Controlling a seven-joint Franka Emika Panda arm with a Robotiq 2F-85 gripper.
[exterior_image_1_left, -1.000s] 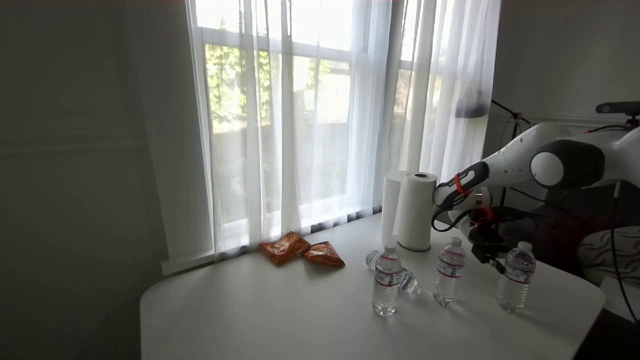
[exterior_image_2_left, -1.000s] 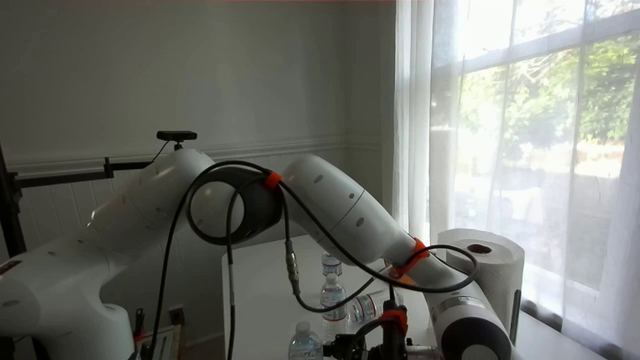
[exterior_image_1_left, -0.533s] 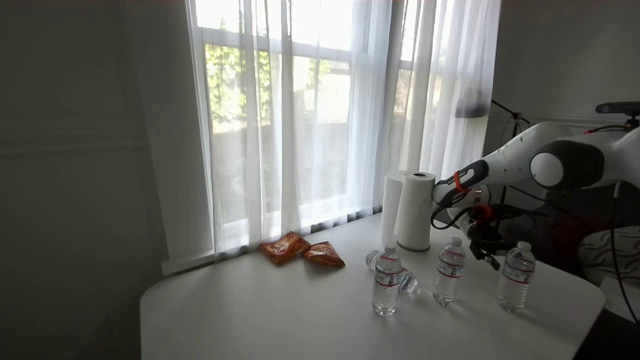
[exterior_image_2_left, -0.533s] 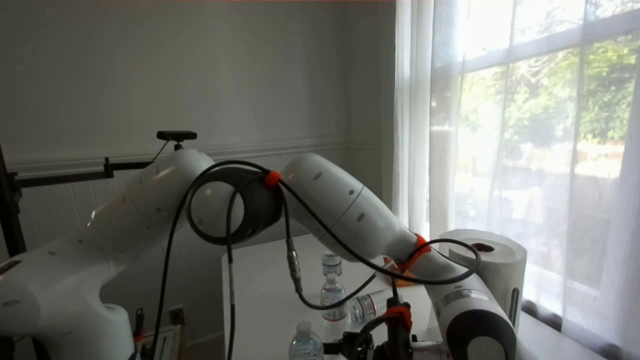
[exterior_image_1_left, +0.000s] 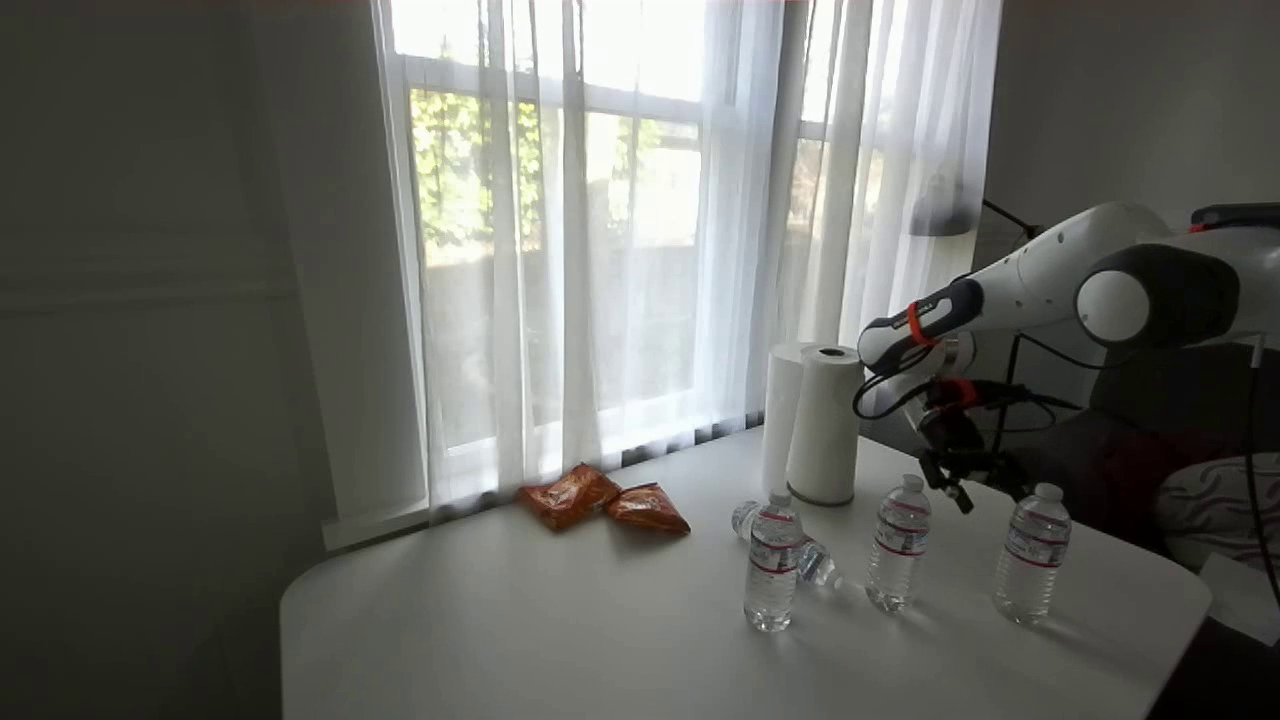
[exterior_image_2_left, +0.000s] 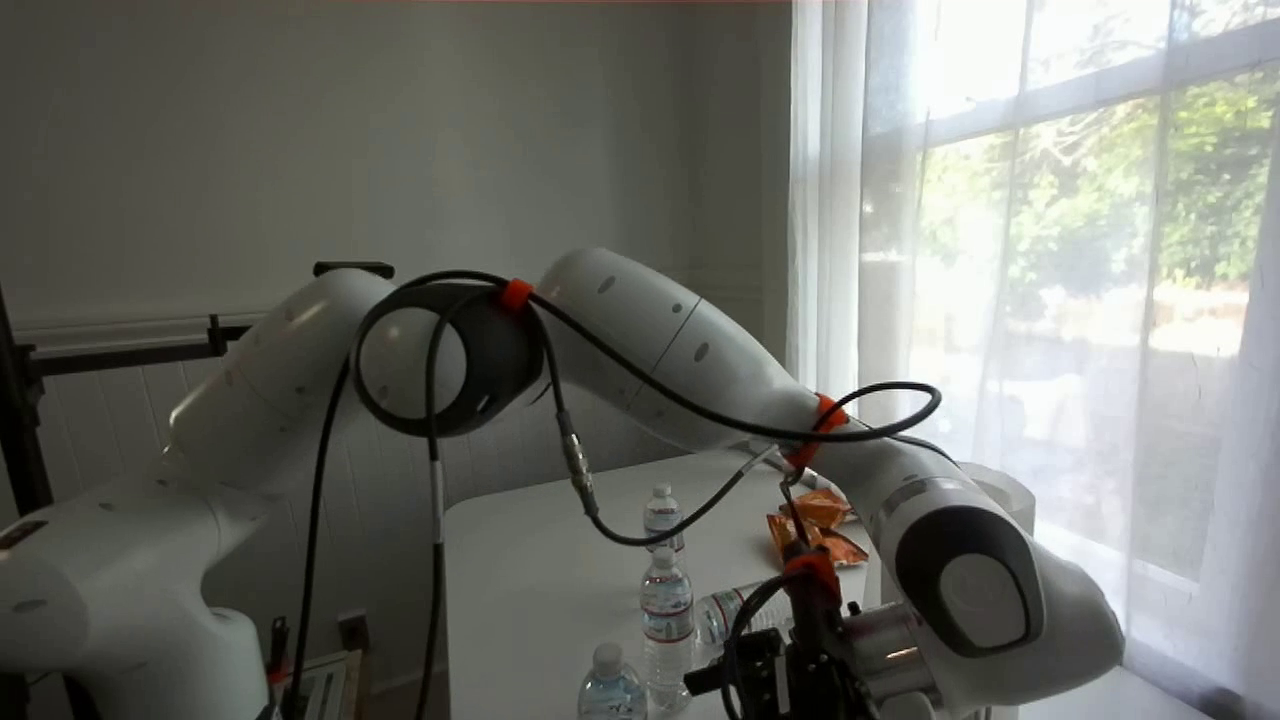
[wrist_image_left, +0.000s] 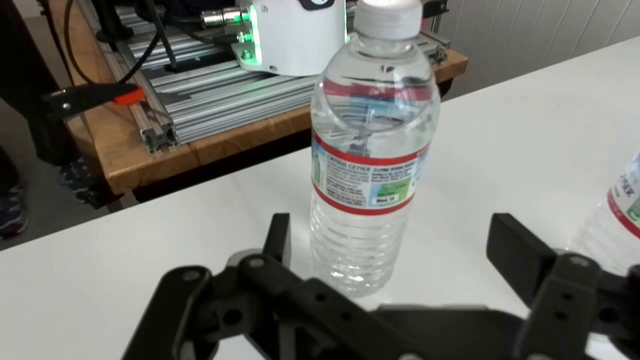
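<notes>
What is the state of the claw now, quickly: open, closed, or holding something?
Claw: open, holding nothing; in the wrist view an upright Crystal Geyser water bottle stands before it, not gripped.

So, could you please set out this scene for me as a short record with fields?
Tool: open, holding nothing
Nearest bottle: upright, seen in front of the tool in the wrist view
Other bottles: two upright; a fourth bottle lies on its side
Paper towel roll: standing on end
Orange bags: lying near the curtains
Surface: white table
</notes>
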